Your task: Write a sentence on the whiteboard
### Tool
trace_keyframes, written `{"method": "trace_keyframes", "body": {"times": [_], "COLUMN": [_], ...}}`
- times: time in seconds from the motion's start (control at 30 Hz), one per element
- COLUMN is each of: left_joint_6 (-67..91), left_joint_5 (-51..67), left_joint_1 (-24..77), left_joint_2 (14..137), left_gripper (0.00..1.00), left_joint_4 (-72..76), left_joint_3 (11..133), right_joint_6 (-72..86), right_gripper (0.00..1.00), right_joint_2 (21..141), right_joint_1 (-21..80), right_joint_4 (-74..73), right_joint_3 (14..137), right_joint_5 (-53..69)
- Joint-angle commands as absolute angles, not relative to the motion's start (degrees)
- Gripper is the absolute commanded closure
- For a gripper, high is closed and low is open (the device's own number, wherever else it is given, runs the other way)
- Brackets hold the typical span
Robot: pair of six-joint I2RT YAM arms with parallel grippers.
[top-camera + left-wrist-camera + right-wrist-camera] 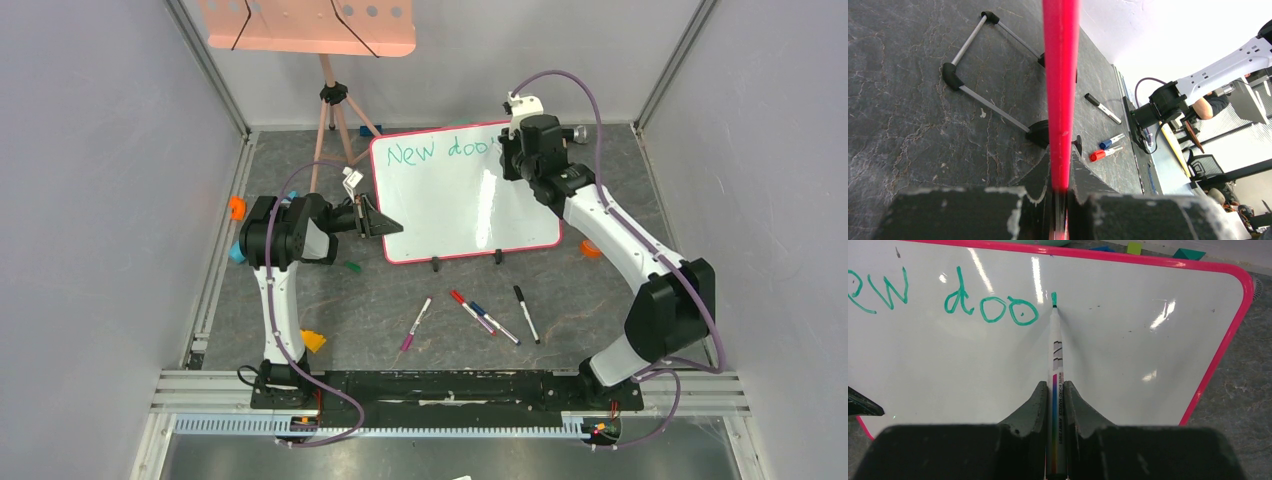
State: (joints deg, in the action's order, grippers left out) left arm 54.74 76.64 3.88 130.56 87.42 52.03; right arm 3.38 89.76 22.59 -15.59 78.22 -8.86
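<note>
The whiteboard [455,205] stands tilted at the back centre, white with a pink-red frame. Green writing [435,152] on its top line reads "New doo"; in the right wrist view [993,307] a short green stroke follows the last "o". My left gripper [378,218] is shut on the board's left frame edge [1060,95]. My right gripper [512,150] is shut on a green marker [1055,365], its tip touching the whiteboard [1128,360] at that stroke.
Several capped markers [470,312] lie on the mat in front of the board; a blue and a red one show in the left wrist view [1105,148]. A salmon-pink tray [300,25] on a tripod stands behind at the left. Small coloured blocks [237,207] lie at the mat's edges.
</note>
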Motion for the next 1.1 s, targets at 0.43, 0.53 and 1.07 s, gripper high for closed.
{"method": "trace_keyframes", "body": {"times": [0.43,0.53,1.07], "left_joint_6": [52.03,52.03,52.03], "left_joint_5": [71.02,71.07,71.02], "left_joint_1": [2.66,2.67,2.64], "left_joint_2": [133.51,133.54,133.59], "left_gripper": [0.98,0.98,0.98], "left_joint_4": [89.21,89.21,89.21], "left_joint_3": [52.47,52.47,52.47], "right_joint_6": [3.87,3.68,3.55], "right_gripper": [1.00,1.00,1.00], "right_joint_2": [87.56,87.10,88.95], "right_joint_1": [21.98,21.95,21.88], "right_joint_4": [-16.40,-16.50,-16.10], "right_joint_3": [74.89,74.46,76.73], "right_joint_5": [-6.91,-6.89,-8.37]}}
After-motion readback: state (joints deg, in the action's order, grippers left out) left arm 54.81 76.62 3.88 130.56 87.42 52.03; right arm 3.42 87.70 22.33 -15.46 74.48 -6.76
